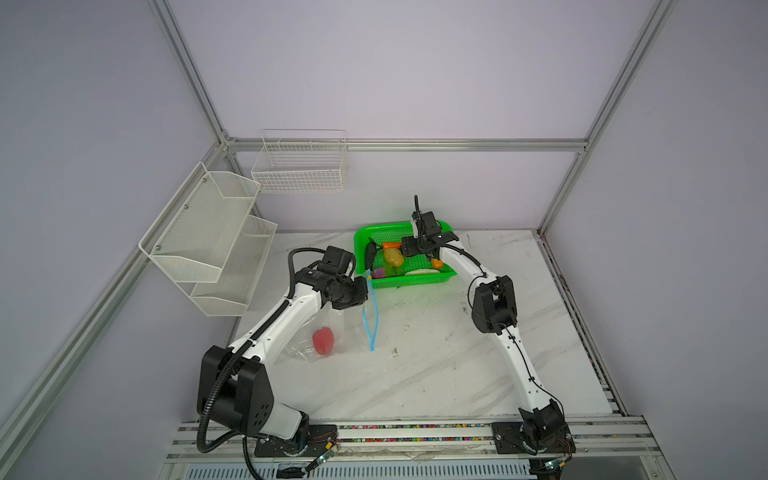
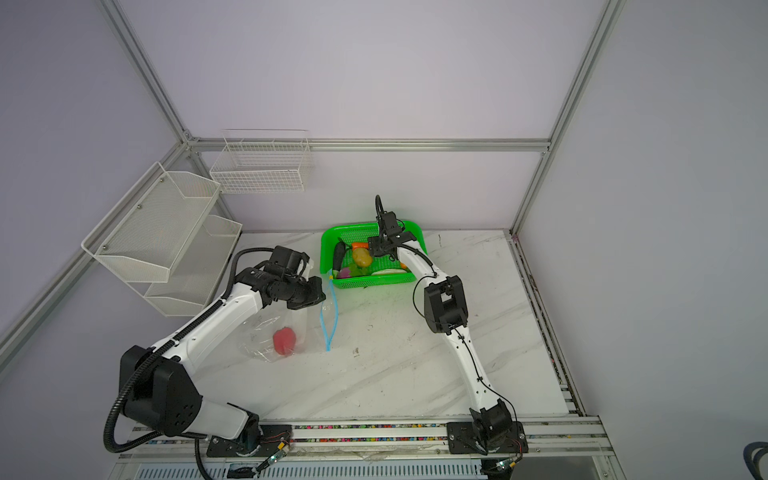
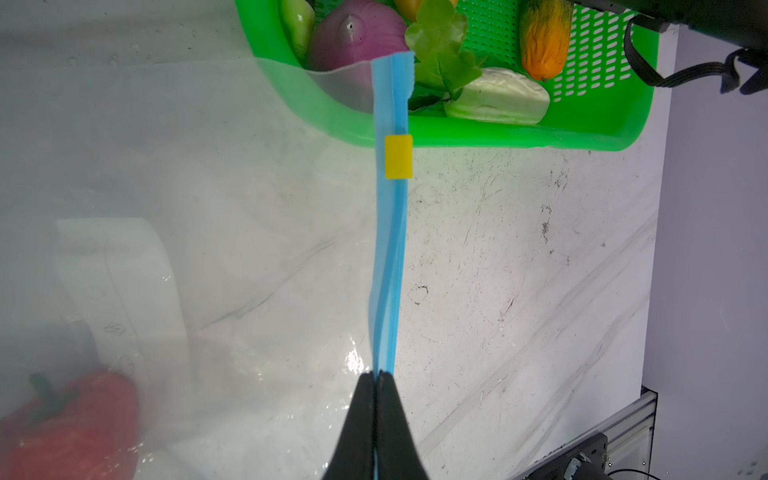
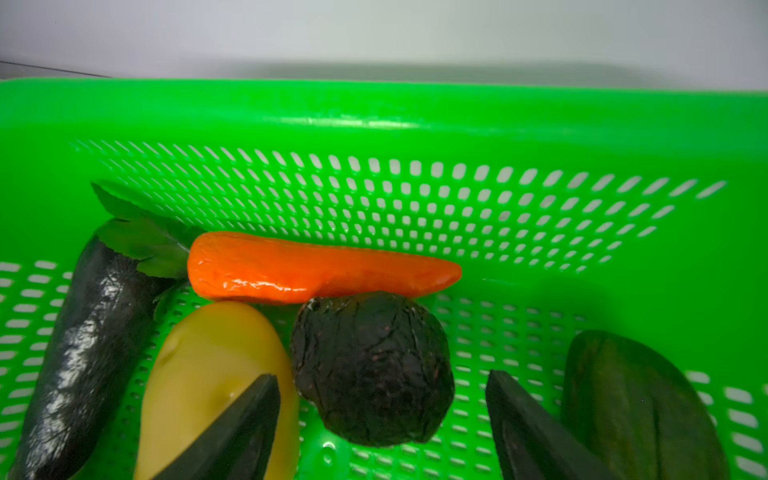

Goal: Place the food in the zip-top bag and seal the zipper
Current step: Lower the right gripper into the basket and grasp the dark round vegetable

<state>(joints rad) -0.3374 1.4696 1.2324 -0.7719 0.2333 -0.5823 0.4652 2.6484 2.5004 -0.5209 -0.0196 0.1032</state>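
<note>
Both top views are mounted high above the front edge of the surface and angled down toward the back wall. Range is long: each takes in the left arm, the right arm, the green basket and the wall racks. They share nearly the whole scene, offset slightly sideways.

The left wrist view sits close behind the left tool, sighting past its pressed-together tips along the zipper to a basket corner. Zipper, bag and basket also appear in both top views.

The right wrist view sits very close, low inside the basket. It sights between the spread tips of the right tool at the carrot and the basket wall beyond.
</note>
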